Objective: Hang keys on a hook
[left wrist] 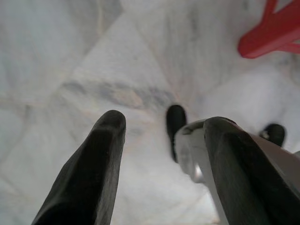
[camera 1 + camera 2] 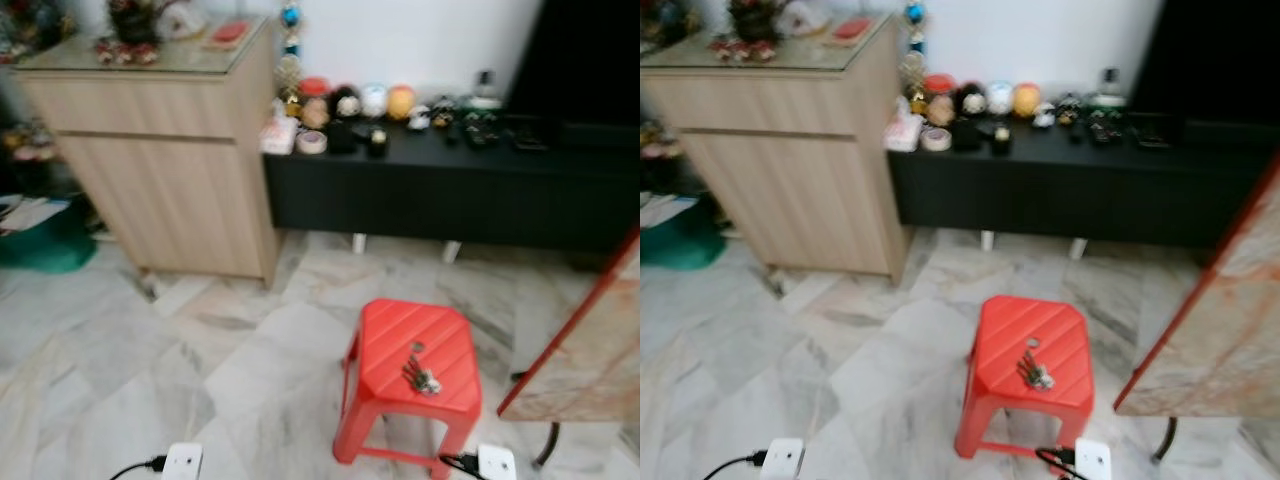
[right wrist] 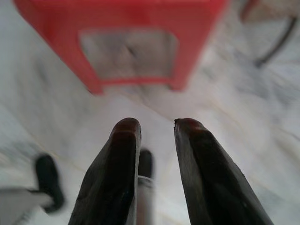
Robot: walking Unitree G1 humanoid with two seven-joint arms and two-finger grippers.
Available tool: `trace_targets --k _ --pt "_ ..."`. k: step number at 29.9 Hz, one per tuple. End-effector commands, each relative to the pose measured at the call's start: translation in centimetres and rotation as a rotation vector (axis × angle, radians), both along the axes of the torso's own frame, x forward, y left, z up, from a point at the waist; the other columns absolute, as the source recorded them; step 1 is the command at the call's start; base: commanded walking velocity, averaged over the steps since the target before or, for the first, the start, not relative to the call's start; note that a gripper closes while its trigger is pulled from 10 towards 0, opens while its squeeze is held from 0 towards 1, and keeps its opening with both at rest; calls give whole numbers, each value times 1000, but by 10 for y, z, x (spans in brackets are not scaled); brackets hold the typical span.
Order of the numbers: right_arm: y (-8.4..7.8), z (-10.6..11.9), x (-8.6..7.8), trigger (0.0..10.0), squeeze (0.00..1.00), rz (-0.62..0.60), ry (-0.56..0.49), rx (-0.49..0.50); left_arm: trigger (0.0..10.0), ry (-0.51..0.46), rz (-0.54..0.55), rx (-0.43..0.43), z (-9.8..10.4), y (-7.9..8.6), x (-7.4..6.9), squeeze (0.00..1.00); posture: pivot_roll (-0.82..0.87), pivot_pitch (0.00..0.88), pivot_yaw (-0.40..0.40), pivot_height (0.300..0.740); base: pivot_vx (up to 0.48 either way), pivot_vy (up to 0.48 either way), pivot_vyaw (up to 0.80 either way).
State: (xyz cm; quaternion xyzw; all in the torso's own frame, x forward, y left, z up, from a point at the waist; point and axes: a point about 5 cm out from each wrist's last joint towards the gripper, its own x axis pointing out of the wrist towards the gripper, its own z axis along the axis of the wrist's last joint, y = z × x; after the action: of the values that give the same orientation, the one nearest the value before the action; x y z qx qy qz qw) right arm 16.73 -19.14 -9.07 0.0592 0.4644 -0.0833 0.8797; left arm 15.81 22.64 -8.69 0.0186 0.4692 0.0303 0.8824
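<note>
Left eye and wrist views: both arms hang low; the left gripper (image 1: 161, 173) and right gripper (image 3: 157, 168) have fingers apart, holding nothing. The small bunch of metal keys (image 2: 421, 375) lies on the red plastic stool (image 2: 400, 330), near right, easy to reach. Further away stand a light wooden cabinet (image 2: 170, 170) and a long black low console (image 2: 450, 190) with ornaments; a hook I cannot find.

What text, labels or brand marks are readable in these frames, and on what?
None readable.
Red item on the wooden cabinet: any print blurred.
Jars and figurines on the black console: labels too small and blurred.
Keys on the red stool: no legible tag.
Left gripper and right gripper: no markings visible.
</note>
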Motion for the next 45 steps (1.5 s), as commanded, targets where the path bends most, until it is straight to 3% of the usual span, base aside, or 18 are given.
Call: trace_targets --k 1,17,24,27,33,45 --pt "-9 -3 -10 10000 0 -24 27 -21 10000 -11 0 -20 1 -6 5 0 28 0 -11 740 334 0 0" --pt "12 -5 -9 10000 0 7 4 -18 10000 -13 2 -27 1 -6 6 0 31 0 -16 740 314 0 93" --pt "10 3 7 10000 0 5 -56 2 10000 -20 0 -31 1 -7 6 0 27 0 -17 740 0 0 63" --pt "17 12 24 10000 0 57 -136 25 10000 -27 1 -30 2 -7 6 0 26 0 -17 740 0 0 0" --pt "7 23 40 10000 0 64 -217 31 10000 -50 14 -24 3 -4 8 0 22 0 -16 740 0 0 0" --pt "9 20 36 10000 0 56 -206 36 10000 -53 21 -27 4 -3 8 0 25 0 -20 740 0 0 0"
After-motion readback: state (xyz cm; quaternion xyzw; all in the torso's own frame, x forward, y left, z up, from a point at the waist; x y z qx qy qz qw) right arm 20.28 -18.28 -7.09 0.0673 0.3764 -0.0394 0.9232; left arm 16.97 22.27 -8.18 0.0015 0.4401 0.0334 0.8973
